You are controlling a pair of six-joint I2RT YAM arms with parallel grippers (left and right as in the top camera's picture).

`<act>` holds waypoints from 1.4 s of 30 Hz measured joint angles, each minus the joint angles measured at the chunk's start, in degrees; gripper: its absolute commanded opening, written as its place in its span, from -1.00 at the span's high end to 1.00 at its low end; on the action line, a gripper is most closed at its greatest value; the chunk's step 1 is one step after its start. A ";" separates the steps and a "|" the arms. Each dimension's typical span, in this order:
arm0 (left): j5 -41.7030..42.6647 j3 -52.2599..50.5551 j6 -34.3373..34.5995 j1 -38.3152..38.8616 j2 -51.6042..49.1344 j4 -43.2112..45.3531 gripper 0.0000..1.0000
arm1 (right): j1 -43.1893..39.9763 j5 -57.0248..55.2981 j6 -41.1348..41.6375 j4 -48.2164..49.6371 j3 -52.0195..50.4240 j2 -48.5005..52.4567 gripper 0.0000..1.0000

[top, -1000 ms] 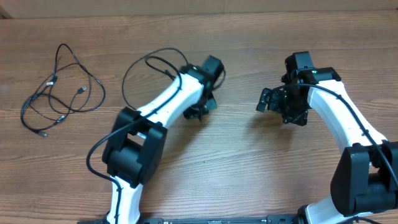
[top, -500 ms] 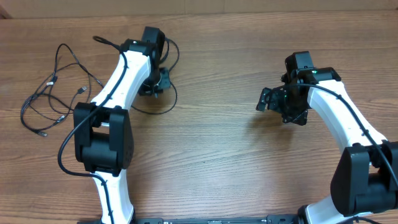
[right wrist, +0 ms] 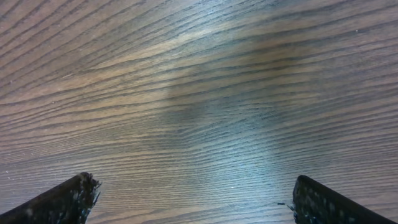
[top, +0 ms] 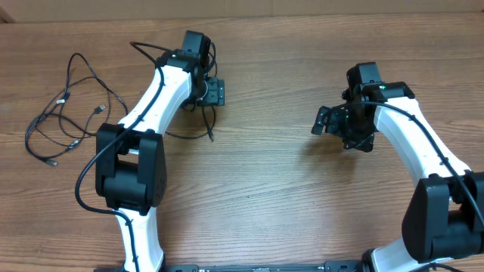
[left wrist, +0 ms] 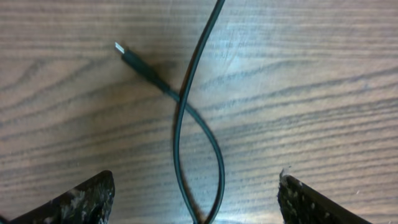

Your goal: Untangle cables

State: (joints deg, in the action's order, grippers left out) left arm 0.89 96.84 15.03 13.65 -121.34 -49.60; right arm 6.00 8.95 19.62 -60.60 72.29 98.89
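Observation:
A tangle of thin black cables [top: 72, 106] lies at the table's left. One separate cable [top: 209, 128] lies loose under my left gripper [top: 215, 94]. In the left wrist view that cable [left wrist: 180, 124] crosses over itself in a loop on the wood, its silver plug end [left wrist: 119, 47] pointing up-left. My left gripper [left wrist: 196, 202] is open, its fingertips [left wrist: 84, 199] wide apart on either side of the loop and not touching it. My right gripper [top: 325, 121] hangs open over bare wood, with nothing between its fingers [right wrist: 196, 199].
The wooden table [top: 272, 196] runs to its far edge along the top of the overhead view. Both arm bases stand at the near edge. The left arm's own thicker wiring [top: 83, 189] loops beside its base.
My left arm carried the cable leftward across the table, then opened and let it go onto the wood. The right arm has not moved.

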 measured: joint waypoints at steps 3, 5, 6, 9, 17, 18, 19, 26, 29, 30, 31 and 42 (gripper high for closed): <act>0.00 0.00 -0.07 0.00 -0.13 0.98 -0.65 | 0.00 0.00 0.04 0.00 0.00 0.00 -0.99; 0.00 0.00 -0.07 0.04 -1.20 1.11 -0.58 | 0.00 0.00 0.04 0.00 0.00 0.00 -0.99; 0.00 0.00 -0.04 0.04 -1.68 1.18 -0.57 | 0.00 -0.02 0.04 0.00 0.00 0.00 -0.99; 0.00 0.00 -0.24 0.04 -4.57 2.12 -0.47 | -0.02 0.02 0.04 0.02 0.00 0.00 -0.99; -0.17 0.00 -0.46 0.35 -6.73 3.65 -0.21 | -0.02 0.00 0.04 0.13 0.00 0.00 -0.99; -0.33 0.00 -0.42 0.66 -6.73 3.56 -0.12 | 0.00 -0.02 0.02 0.17 0.00 0.00 -0.99; -0.46 0.00 -0.50 1.01 -6.78 3.43 0.03 | 0.00 0.00 0.04 0.17 0.00 0.00 -0.99; -0.66 0.00 -1.68 2.51 -6.84 2.89 0.50 | 0.00 -0.02 0.02 0.15 0.00 0.00 -0.99; -0.68 0.00 -1.70 2.51 -6.84 2.71 0.56 | 0.00 0.00 0.02 0.15 0.00 0.00 -0.99; -0.74 0.00 -1.70 2.51 -6.84 2.56 0.56 | 0.00 -0.02 0.04 0.17 0.00 0.00 -0.99; -1.14 0.00 -1.70 2.51 -6.84 2.34 0.56 | 0.00 0.00 0.07 0.20 0.00 0.00 -0.99; -4.15 0.00 -1.70 3.26 -6.93 1.36 0.92 | -0.02 0.00 0.02 0.15 0.00 0.00 -0.99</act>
State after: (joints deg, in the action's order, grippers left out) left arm -3.27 96.84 13.32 16.91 -128.27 -48.25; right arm 5.98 8.95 19.64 -60.45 72.29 98.89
